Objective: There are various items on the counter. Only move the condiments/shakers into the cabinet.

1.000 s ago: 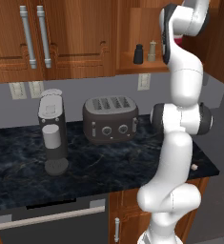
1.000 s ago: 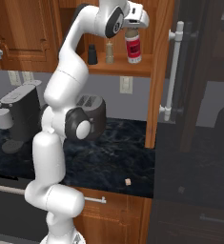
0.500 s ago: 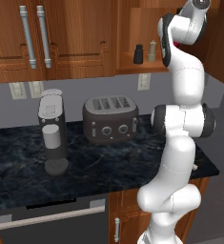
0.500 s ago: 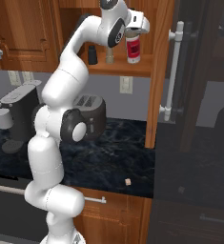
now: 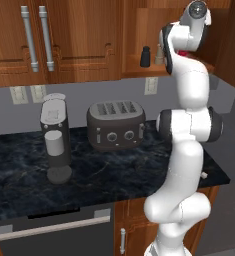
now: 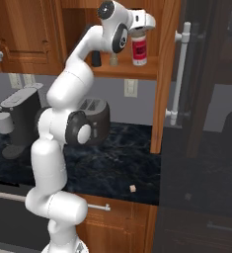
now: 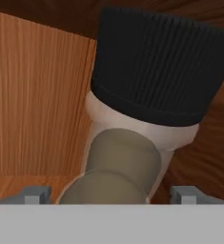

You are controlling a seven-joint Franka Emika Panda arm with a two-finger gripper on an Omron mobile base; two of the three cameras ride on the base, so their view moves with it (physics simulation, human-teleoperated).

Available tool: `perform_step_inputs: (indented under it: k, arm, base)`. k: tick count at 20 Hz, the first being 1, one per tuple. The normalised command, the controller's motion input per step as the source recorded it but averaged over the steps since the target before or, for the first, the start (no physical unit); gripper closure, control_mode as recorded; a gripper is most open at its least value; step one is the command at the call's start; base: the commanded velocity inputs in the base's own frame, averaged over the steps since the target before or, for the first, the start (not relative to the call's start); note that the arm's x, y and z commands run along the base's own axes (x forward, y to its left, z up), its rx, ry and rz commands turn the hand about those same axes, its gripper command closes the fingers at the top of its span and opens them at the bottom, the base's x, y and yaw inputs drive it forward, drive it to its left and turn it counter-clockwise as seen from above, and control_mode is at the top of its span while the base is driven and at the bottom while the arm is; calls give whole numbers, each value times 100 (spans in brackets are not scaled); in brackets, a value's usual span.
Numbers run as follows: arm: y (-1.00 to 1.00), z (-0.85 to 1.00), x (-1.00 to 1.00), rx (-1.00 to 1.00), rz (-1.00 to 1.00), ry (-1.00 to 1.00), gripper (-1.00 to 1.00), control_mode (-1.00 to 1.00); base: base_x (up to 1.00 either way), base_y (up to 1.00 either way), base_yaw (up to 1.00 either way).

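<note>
The clear bottle with the red label [image 6: 139,49] stands on the shelf of the doorless cabinet niche [image 6: 132,71], beside the tan wooden shaker [image 6: 114,60] and the black shaker [image 6: 96,58]. My gripper [image 6: 138,33] is at the bottle's dark cap [image 7: 161,62]. In the hand view the fingertips [image 7: 37,194] stand wide apart on either side of the bottle, so the gripper [image 7: 111,194] is open. From the left base view the black shaker [image 5: 145,56] and the tan shaker [image 5: 159,54] show on the shelf; my arm hides most of the bottle.
On the black counter [image 5: 114,170] stand the dark toaster [image 5: 115,124] and the coffee machine [image 5: 55,137]. A small pale bit [image 6: 133,188] lies near the counter's front edge. A dark tall unit with a silver handle [image 6: 179,74] borders the niche on the right.
The bottle has stayed in place on the niche shelf, and the arm has shifted a little above it. The shakers, toaster and coffee machine have stayed put.
</note>
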Motion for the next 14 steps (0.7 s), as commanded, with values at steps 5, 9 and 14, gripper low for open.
perform_step_inputs:
  k: [5, 9, 14]
  arm:
    - [0, -35, 83, -11, -5, 0, -100, -100]
    - [0, -34, 62, -10, -6, 0, -100, -100]
    - [29, -34, -94, 0, -13, -7, -100, -100]
  base:
    - [0, 0, 0]
    - [0, 0, 0]
    - [0, 0, 0]
